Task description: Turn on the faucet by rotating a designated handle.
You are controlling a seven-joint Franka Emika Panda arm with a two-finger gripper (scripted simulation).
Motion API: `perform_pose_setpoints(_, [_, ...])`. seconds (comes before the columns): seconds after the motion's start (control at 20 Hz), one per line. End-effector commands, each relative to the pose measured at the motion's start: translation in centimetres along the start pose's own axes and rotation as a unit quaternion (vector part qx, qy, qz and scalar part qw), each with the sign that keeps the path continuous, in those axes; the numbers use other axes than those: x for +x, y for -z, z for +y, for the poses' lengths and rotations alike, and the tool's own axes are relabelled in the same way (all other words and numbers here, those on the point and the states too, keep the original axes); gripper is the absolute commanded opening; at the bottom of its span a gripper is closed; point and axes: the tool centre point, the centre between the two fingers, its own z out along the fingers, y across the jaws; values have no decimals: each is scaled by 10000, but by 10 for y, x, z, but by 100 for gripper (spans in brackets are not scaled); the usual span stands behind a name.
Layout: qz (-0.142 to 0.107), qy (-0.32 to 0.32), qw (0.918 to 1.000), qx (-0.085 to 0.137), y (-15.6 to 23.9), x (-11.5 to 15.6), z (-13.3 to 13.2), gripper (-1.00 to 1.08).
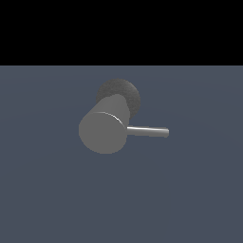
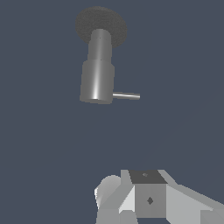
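The faucet (image 1: 103,130) is a thick matte grey cylinder with a flat round end, standing on a darker round base (image 1: 124,89). Its handle (image 1: 148,131), a thin straight grey rod, sticks out sideways toward the exterior view's right. The wrist view shows the faucet (image 2: 97,81) and the handle (image 2: 127,96) at a distance, with open floor between them and me. Only blocky white and grey parts of my gripper (image 2: 148,199) show at the frame's edge, well apart from the faucet, touching nothing. Its fingers cannot be made out. The exterior view does not show the arm.
A flat blue-grey floor (image 1: 190,199) surrounds the faucet on all sides. A black band fills the top of the exterior view.
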Motion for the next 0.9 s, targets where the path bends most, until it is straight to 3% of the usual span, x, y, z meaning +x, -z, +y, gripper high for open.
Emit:
perform_pose_setpoints(0.0, [-2,66,10000,27,2,-1,-3,-100])
perform_pose_setpoints(0.55, [-1,120,9999,29,3,-2,-5,-100])
perform_pose_setpoints(0.85, [44,145,9996,255,4,-2,-6,-100])
